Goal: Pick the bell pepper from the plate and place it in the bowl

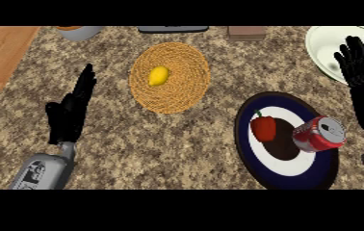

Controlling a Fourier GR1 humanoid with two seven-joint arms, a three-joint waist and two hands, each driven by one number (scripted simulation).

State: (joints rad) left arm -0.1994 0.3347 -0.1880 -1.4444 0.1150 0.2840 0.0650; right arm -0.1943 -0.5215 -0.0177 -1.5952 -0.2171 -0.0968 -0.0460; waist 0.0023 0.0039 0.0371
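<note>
Though the can (320,134) stood upright with its silver top turned up toward me, I could make out no name on its red wall. Some dark printing showed on the left forearm's grey casing, too small to read.

The pepper (264,128) sat on the plate (284,174), on the left part of its white ring, just beside the dark centre. It was red, its long axis ran roughly up and down the view, and its green stem pointed to the far side, a little left. The can rested on the same plate at its right side, near the pepper but apart from it.

The bowl (323,49) stood at the far right corner, cut by the edge of the view. The right hand (352,64) hung over its right part with fingers straight and slightly spread, holding nothing.

The left hand (71,109) showed at the left, fingers straight and pressed close together, pointing away, also holding nothing.

A woven mat (171,78) lay in the middle with a lemon (159,75) on it. Bare counter (177,148) stretched between the mat and the plate, and between the plate and the bowl. Wood (16,47) edged the far left.
</note>
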